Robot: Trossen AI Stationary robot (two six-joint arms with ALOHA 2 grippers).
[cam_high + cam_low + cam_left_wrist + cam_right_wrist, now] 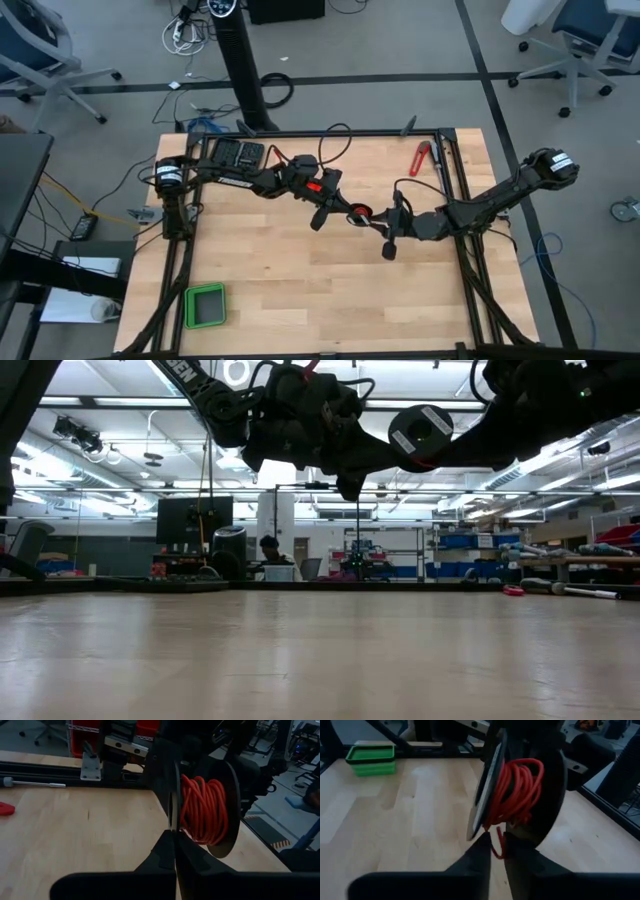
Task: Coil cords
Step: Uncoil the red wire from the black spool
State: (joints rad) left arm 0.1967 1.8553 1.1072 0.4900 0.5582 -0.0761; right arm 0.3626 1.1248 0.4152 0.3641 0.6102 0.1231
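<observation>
keep the left gripper [175, 851] clamped on the black disc-sided spool [227, 805] held above mid-table, while the right gripper [496, 851], fingers nearly together around the thin red cord [496, 847], feeds its loose tail onto the winding.

thin red cord [204, 810] wound in loops on a dark spool [227, 815], above mid-table

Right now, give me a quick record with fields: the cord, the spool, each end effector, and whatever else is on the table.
cord: red cord, wound on a spool
spool: black spool, held above mid-table
left end effector: shut on the spool's flange
right end effector: fingers nearly closed around a loose red cord end below the spool
other items: green tray at near left; red-handled tool at far right
</observation>
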